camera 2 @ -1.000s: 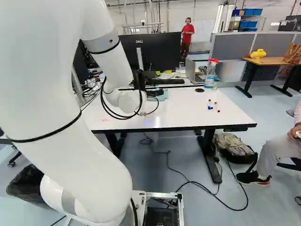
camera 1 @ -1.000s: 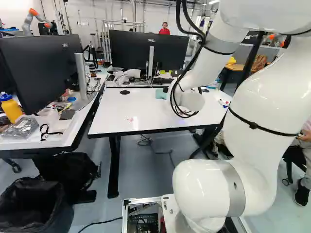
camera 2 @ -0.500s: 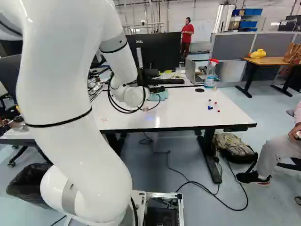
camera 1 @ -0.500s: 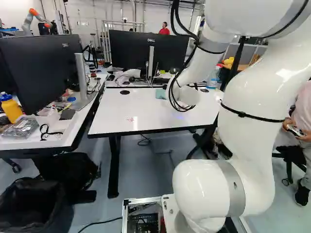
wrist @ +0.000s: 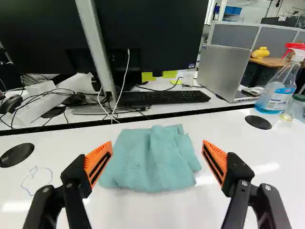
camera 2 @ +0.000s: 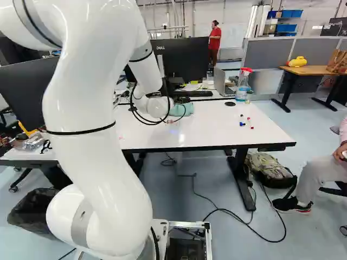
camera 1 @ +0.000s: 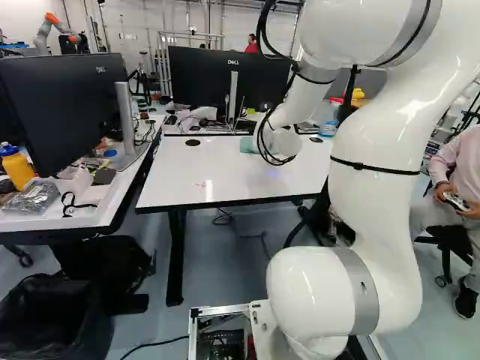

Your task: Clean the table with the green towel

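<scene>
- Farther out over the table [camera 1: 172,180] than before, the arm [camera 1: 379,217] nears the towel, probably to grasp it.
- Gripper [wrist: 156,148] stands wide open, likely to straddle the bunched green towel [wrist: 150,160] (nothing gripped), which lies just ahead near the far edge.
- Spray bottle [wrist: 279,90] stands far right, presumably clear of wiping.

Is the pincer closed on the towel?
No, the pincer stands open, its orange pads wide apart, with the towel lying on the white table.
</scene>
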Tool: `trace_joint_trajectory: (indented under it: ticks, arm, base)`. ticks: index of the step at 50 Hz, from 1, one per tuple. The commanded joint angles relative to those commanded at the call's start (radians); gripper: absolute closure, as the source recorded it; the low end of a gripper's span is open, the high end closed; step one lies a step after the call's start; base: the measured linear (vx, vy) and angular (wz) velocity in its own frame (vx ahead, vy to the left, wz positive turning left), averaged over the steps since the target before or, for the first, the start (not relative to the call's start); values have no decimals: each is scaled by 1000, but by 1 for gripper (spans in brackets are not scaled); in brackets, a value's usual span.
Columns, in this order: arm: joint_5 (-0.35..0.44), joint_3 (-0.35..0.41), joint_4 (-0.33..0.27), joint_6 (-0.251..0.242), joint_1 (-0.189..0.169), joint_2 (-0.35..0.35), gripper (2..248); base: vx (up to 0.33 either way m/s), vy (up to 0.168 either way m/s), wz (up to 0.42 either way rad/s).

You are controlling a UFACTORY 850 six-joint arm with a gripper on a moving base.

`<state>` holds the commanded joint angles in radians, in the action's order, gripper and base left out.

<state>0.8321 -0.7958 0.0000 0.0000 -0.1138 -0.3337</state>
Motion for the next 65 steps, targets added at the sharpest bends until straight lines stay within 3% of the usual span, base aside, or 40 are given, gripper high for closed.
trace_joint_trajectory:
  ticks: [50, 65]
  arm:
    - [-248, -282, 23, 0, 14, -222, 3]
    - [-334, -305, 36, 0, 15, -239, 3]
  base:
    - [0, 0, 0]
    - [0, 0, 0]
